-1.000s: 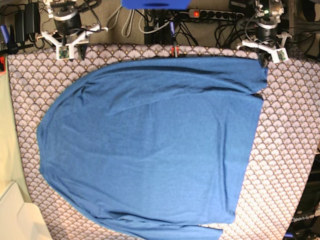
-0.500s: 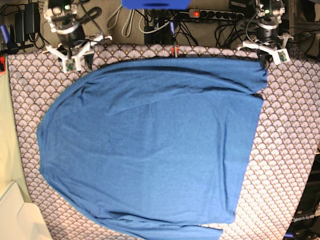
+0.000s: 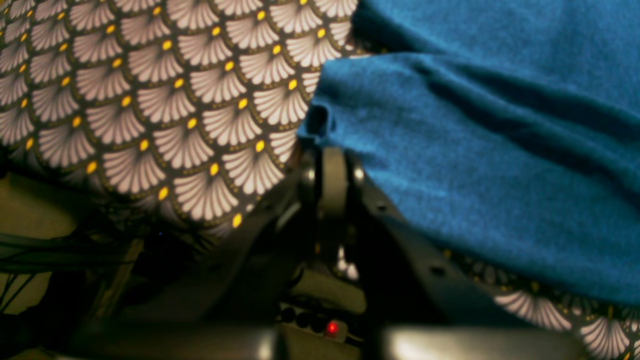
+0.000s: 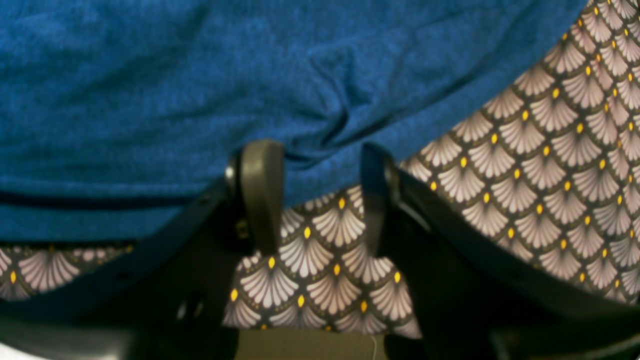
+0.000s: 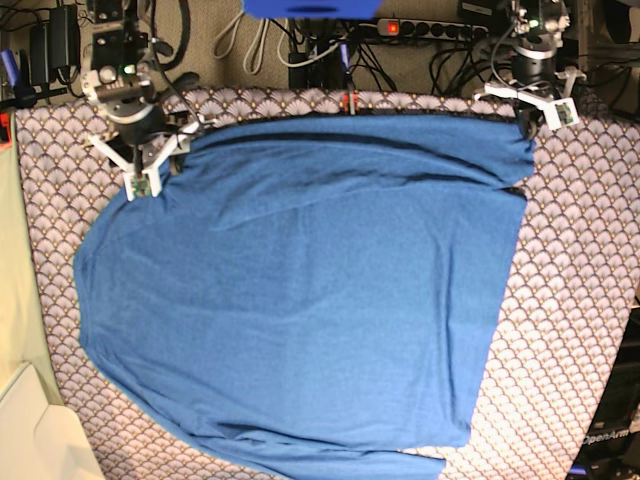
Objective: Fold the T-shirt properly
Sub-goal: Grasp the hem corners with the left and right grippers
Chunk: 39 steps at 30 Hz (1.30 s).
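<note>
The T-shirt [image 5: 300, 300] lies spread flat over most of the counter [image 5: 580, 300], which wears a scallop-patterned cover [image 3: 150, 100]. Taking the shirt as the landmark: its long straight edge runs along the far side of the counter, nearest the two arm bases, and its rounded bulk reaches toward the near edge, where it runs out of the base view.

The right pincer [image 4: 320, 200] sits at the shirt's far corner on the base view's left. Its two dark fingers [image 4: 260, 190] stand apart, with the patterned cover showing in the gap between them. The shirt's edge lies just at the fingertips, puckered into a small wrinkle there; the cloth reaches the tips but nothing is clamped between them.

The left pincer [image 3: 330, 175] is at the shirt's opposite far corner, on the base view's right. Its fingers are pressed together with no gap, right at the corner of the blue cloth, which bunches up just beyond the tips. Whether any fabric is pinched between them cannot be told.

Cables and a power strip [image 5: 430, 28] lie behind the counter, beyond the shirt's far edge.
</note>
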{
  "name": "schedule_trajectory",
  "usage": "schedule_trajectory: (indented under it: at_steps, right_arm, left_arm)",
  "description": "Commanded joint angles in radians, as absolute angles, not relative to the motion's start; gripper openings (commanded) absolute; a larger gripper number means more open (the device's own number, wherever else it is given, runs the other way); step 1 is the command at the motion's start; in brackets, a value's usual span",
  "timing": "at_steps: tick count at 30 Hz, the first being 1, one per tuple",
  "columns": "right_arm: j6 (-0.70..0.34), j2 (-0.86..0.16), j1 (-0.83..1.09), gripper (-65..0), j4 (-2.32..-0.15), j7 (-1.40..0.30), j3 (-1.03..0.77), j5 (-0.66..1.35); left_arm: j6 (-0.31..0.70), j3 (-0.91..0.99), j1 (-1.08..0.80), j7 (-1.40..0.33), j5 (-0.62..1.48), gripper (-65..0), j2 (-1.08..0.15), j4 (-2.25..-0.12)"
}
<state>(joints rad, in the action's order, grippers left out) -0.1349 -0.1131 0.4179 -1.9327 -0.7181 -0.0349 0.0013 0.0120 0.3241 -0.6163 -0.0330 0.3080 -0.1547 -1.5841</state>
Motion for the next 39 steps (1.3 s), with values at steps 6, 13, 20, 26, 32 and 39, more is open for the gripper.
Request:
schedule_trajectory:
  at_steps: [6, 13, 20, 26, 32, 39]
  right_arm:
    - [-0.137, -0.105, 0.390, -36.7, -1.821, -0.700, -0.041, 0.005]
    - [-0.137, -0.082, 0.372, -36.7, -1.764, -0.700, -0.061, 0.005]
    - [-0.137, -0.085, 0.369, -44.1, -1.762, -0.700, -0.059, 0.005]
    - [-0.137, -0.085, 0.369, -63.3, -1.770, -0.704, -0.059, 0.002]
    - [-0.137, -0.085, 0.374, -64.1, -1.808, -0.702, -0.061, 0.002]
    - [-0.137, -0.085, 0.395, -64.0, -1.934, -0.702, -0.061, 0.002]
  left_arm:
    - [0.013, 0.332, -0.622, -0.008, 0.308, -64.6, -0.163, -1.603]
    - [0.012, 0.332, -0.622, -0.008, 0.308, -64.6, -0.163, -1.603]
    - [0.012, 0.328, -0.624, -0.008, 0.306, -64.6, -0.163, -1.603]
    - [0.012, 0.326, -0.624, -0.008, 0.306, -64.6, -0.163, -1.604]
    - [0.012, 0.326, -0.624, -0.008, 0.306, -64.6, -0.163, -1.647]
    - [0.010, 0.331, -0.621, -0.008, 0.306, -64.6, -0.163, -1.667]
